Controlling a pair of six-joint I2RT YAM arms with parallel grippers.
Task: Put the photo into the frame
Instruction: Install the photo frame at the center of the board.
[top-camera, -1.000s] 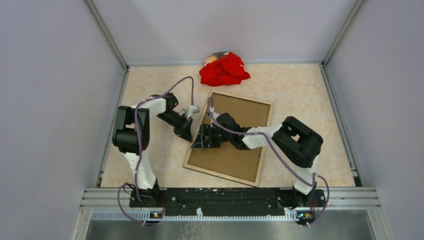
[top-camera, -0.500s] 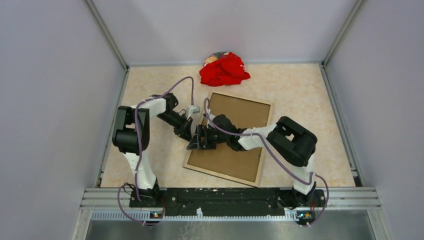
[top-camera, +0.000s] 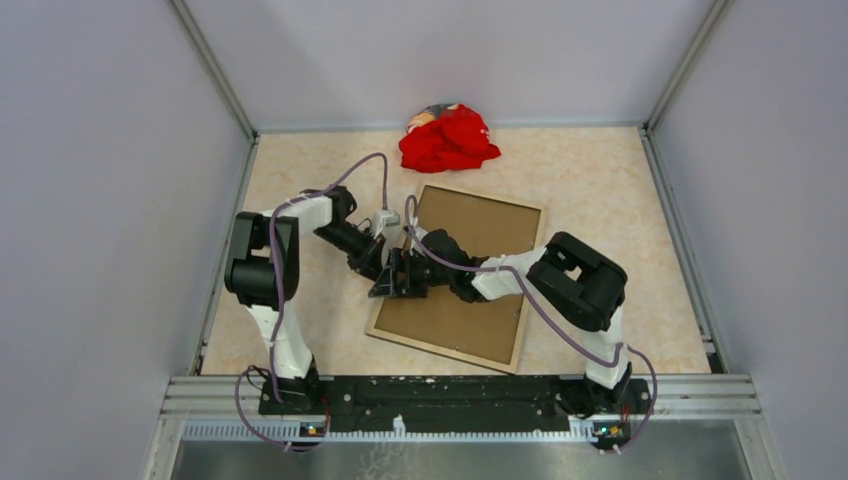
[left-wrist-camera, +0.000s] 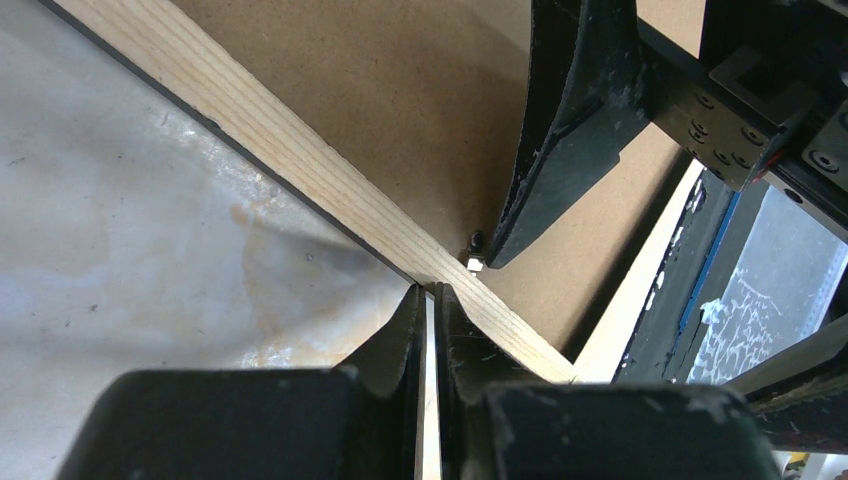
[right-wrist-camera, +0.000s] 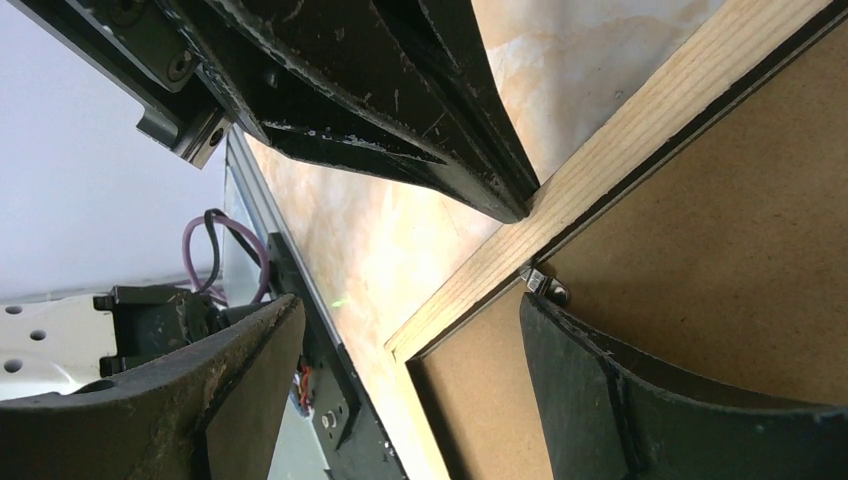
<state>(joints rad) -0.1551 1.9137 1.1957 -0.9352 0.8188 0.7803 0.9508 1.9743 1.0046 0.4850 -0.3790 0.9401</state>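
The frame (top-camera: 521, 305) lies back side up on the table, its pale wood rail (left-wrist-camera: 250, 120) around a brown backing sheet (top-camera: 470, 315). The photo is hidden. My left gripper (top-camera: 379, 270) is shut, its tips (left-wrist-camera: 431, 290) resting on the frame's left rail with nothing between them. My right gripper (top-camera: 393, 277) is open and straddles that same rail (right-wrist-camera: 640, 130). One of its fingers (right-wrist-camera: 600, 400) sits over the backing (right-wrist-camera: 740, 250), its tip beside a small metal tab (right-wrist-camera: 540, 283). The other finger (right-wrist-camera: 200, 390) hangs over the table outside the frame. The two grippers almost touch.
A crumpled red cloth (top-camera: 450, 138) lies at the back of the table, just beyond the frame's far corner. Grey walls with metal posts (top-camera: 215, 70) close in the table on three sides. The arms' base rail (top-camera: 450, 395) runs along the near edge.
My right gripper has shifted slightly left at the frame's left rail, staying close to the left gripper. The left gripper has barely moved.
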